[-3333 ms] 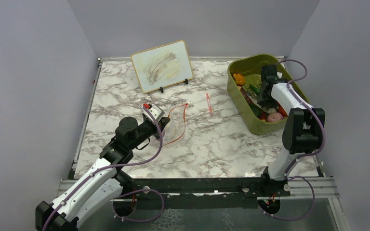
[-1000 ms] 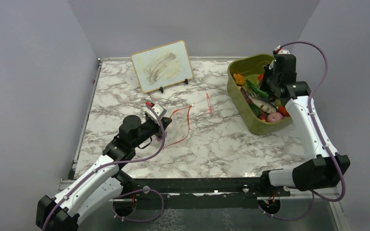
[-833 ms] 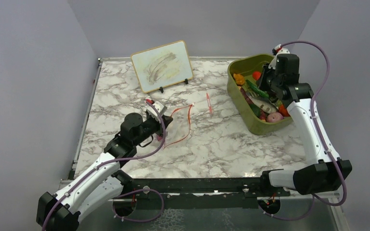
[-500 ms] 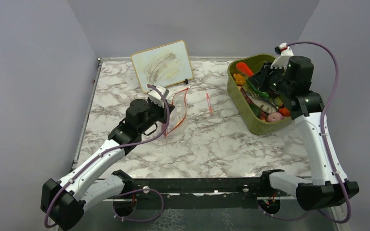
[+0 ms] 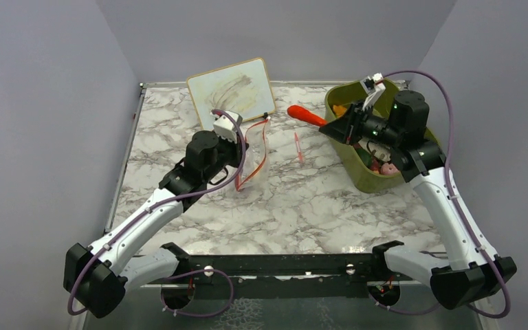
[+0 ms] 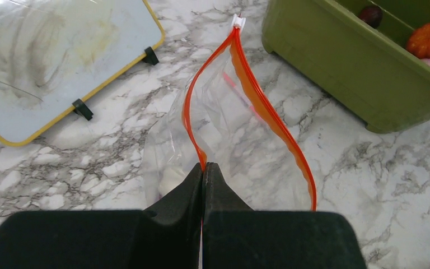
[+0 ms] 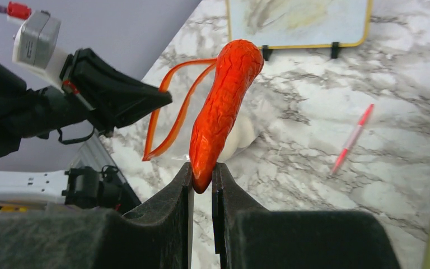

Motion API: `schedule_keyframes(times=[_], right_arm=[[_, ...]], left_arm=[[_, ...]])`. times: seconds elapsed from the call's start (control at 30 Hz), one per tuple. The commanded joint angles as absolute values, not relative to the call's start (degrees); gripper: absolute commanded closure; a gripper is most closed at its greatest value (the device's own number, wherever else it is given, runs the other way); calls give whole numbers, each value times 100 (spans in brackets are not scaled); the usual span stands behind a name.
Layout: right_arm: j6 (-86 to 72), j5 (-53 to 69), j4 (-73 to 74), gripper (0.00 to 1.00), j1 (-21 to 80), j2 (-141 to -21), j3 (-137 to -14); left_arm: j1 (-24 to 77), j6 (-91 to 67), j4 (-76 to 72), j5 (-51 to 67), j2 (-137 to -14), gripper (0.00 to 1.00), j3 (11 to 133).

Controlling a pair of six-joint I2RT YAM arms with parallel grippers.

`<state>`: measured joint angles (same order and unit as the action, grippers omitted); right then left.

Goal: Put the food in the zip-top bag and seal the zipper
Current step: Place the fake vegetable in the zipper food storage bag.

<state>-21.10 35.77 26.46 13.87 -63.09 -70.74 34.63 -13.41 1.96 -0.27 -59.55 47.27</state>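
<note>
My left gripper (image 5: 242,146) (image 6: 203,166) is shut on one side of the zipper (image 6: 190,120), the red-orange strip along the mouth of the clear zip-top bag (image 5: 253,157) (image 6: 229,145). It holds the bag up off the table with the mouth gaping open. My right gripper (image 5: 328,125) (image 7: 202,170) is shut on an orange-red carrot-like piece (image 5: 306,115) (image 7: 223,109) and holds it in the air left of the bin, pointing toward the bag (image 7: 173,120). More food (image 5: 378,161) lies in the olive-green bin (image 5: 357,175).
A small whiteboard (image 5: 232,93) on a stand is at the back behind the bag. A thin red-pink pen-like stick (image 5: 297,146) (image 7: 351,137) lies on the marble table between bag and bin. Grey walls close in both sides.
My right gripper has lifted the carrot-like piece out of the bin and swung left toward the bag. My left gripper has raised the bag and moved it toward the back, its mouth opening.
</note>
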Motion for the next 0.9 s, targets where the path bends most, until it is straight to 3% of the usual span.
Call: schedule_keyframes(times=[0.0, 0.23, 0.87], right_arm=[[-2267, 3722, 2186, 99, 1911, -6470, -7087], [-2455, 3320, 1866, 99, 2979, -6864, -7302], [-2438, 1337, 2559, 99, 4278, -8023, -7543]], left_arm=[[3489, -1035, 341, -910, -5762, 100, 5076], [3489, -493, 564, -1637, -5566, 100, 5093], [3489, -1777, 170, -303, -5521, 100, 4537]])
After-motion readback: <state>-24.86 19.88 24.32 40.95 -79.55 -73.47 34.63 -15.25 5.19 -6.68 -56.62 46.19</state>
